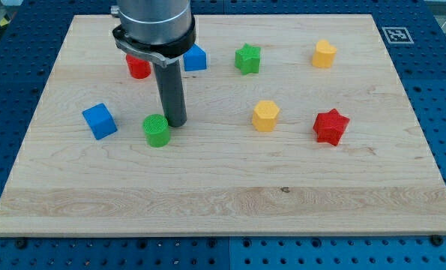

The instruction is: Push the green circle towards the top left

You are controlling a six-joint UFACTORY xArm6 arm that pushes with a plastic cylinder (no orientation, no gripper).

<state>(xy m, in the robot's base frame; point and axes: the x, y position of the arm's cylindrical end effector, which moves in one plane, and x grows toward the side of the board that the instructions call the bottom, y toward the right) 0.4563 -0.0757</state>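
The green circle point(157, 130) lies on the wooden board point(223, 195) at the view's left of centre. My tip point(176, 123) stands right beside it, on its right and slightly toward the view's top, touching or nearly touching its edge. The rod rises straight up to the arm's grey body at the view's top.
A blue cube point(100, 121) sits left of the green circle. A red block point(139, 67) and a blue block point(196, 58) lie partly behind the arm. A green star point(247, 58), two yellow blocks point(324, 54) point(266, 115) and a red star point(330, 126) lie to the right.
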